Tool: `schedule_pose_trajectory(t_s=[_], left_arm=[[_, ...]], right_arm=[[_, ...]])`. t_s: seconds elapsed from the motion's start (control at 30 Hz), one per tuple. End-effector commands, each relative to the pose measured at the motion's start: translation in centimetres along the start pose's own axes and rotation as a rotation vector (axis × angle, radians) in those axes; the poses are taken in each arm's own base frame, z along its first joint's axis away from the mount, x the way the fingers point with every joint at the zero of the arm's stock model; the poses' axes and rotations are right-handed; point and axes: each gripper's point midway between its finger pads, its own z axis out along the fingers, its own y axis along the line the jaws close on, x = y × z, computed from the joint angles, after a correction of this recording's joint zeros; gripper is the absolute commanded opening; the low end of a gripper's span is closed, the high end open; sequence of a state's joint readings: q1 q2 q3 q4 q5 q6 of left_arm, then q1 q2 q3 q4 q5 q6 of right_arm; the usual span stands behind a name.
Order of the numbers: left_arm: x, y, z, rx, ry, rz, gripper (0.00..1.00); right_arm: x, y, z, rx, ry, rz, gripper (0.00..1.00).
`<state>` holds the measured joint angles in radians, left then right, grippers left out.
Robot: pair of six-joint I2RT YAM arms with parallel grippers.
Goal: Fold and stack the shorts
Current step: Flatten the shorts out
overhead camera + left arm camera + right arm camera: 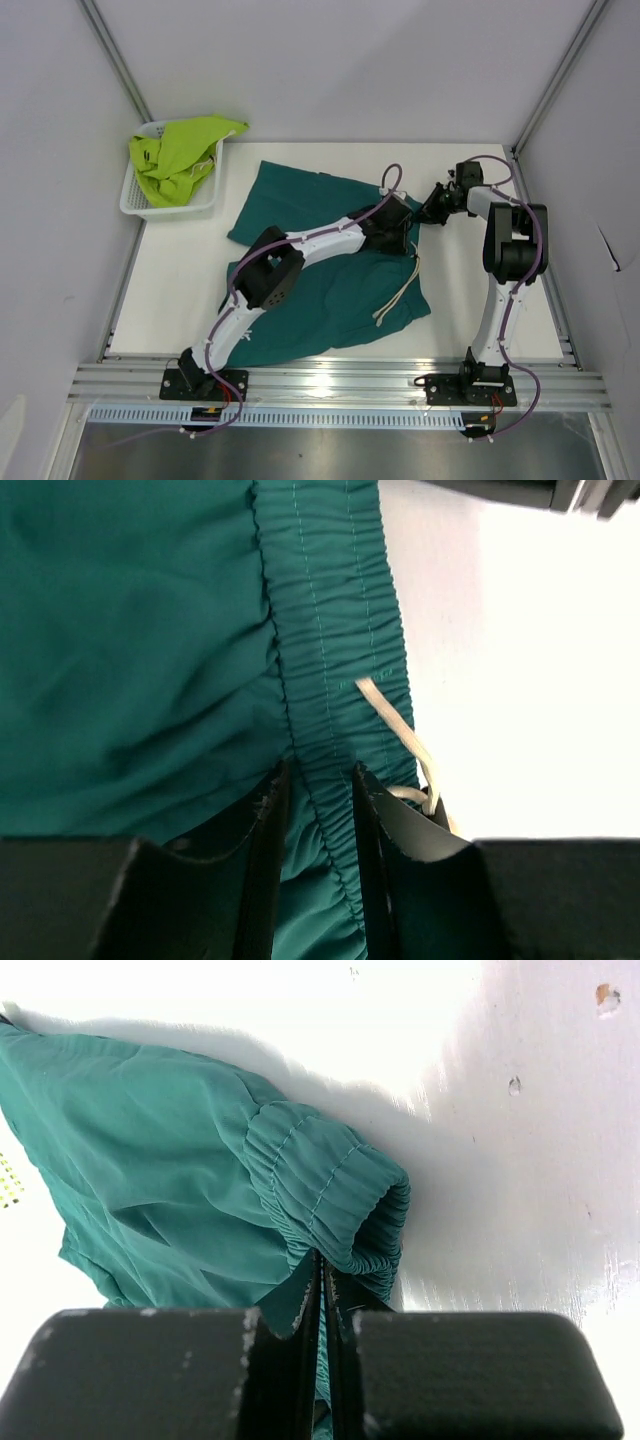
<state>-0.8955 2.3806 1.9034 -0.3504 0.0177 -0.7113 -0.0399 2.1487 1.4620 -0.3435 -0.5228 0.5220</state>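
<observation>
The dark teal shorts (330, 290) lie spread on the white table, their pale drawstring (400, 295) trailing near the right edge. My left gripper (398, 222) reaches across them; in the left wrist view it (318, 775) is partly open over the gathered waistband (335, 630), with the drawstring (395, 715) just to the right. My right gripper (430, 212) meets the same end of the shorts. In the right wrist view it (322, 1260) is shut on a thin fold of teal fabric below the rolled waistband corner (340, 1195). The lime yellow-green shorts (185, 150) lie crumpled in the basket.
A white mesh basket (135, 195) stands at the back left corner of the table. Grey walls close in the table on three sides. Bare white table (470, 300) shows to the right of the teal shorts, around the right arm.
</observation>
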Motion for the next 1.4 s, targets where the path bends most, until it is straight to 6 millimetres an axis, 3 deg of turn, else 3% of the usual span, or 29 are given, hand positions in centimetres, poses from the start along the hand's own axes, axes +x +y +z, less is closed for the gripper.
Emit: schedule_pose_trajectory(t_s=[0.0, 0.17, 0.4, 0.53, 0.67, 0.7, 0.8, 0.9, 1.03, 1.17, 1.2, 1.23, 1.27, 1.37], left_arm=[[1.1, 0.2, -2.3, -0.132, 0.011, 0.093, 0.35], [4.3, -0.5, -4.1, -0.240, -0.001, 0.210, 0.36], [7.9, 0.9, -5.2, -0.326, 0.060, 0.317, 0.42], [10.8, 0.7, -5.6, -0.305, 0.099, 0.348, 0.48], [14.1, 2.2, -6.4, -0.326, 0.135, 0.354, 0.54], [14.9, 2.9, -7.0, -0.331, 0.144, 0.351, 0.56], [17.4, 2.3, -8.7, -0.295, 0.157, 0.367, 0.64], [18.7, 2.5, -9.8, -0.300, 0.149, 0.372, 0.68], [18.6, 2.1, -12.1, -0.275, 0.111, 0.375, 0.74], [18.5, 1.1, -16.1, -0.168, 0.113, 0.387, 0.83], [18.6, 0.6, -16.7, -0.134, 0.109, 0.396, 0.96], [19.9, 0.7, -17.3, -0.108, 0.139, 0.406, 0.97], [19.8, -0.1, -18.3, -0.068, 0.132, 0.399, 0.98], [22.7, 1.4, -18.9, -0.036, 0.195, 0.387, 0.98]], right_arm=[[-0.6, -3.4, 1.2, 0.126, -0.020, 0.003, 0.05], [-0.9, -3.5, 2.0, 0.106, -0.021, -0.006, 0.05], [-0.5, -3.6, 2.4, 0.095, -0.029, -0.037, 0.04], [-0.6, -3.7, 2.2, 0.066, -0.047, -0.028, 0.04], [-0.5, -3.8, 2.2, 0.064, -0.051, -0.032, 0.04], [-0.6, -3.7, 2.1, 0.063, -0.053, -0.034, 0.04], [-0.6, -3.6, 2.1, 0.061, -0.063, -0.035, 0.04], [-0.6, -3.7, 2.0, 0.063, -0.069, -0.037, 0.04], [-0.7, -3.5, 2.0, 0.065, -0.077, -0.049, 0.05], [-0.8, -3.5, 2.1, 0.063, -0.075, -0.048, 0.04], [-0.8, -3.6, 2.1, 0.064, -0.076, -0.048, 0.04], [-0.8, -3.6, 2.1, 0.065, -0.078, -0.047, 0.04], [-0.8, -3.5, 2.2, 0.064, -0.078, -0.050, 0.05], [-0.9, -3.5, 2.1, 0.063, -0.086, -0.055, 0.05]])
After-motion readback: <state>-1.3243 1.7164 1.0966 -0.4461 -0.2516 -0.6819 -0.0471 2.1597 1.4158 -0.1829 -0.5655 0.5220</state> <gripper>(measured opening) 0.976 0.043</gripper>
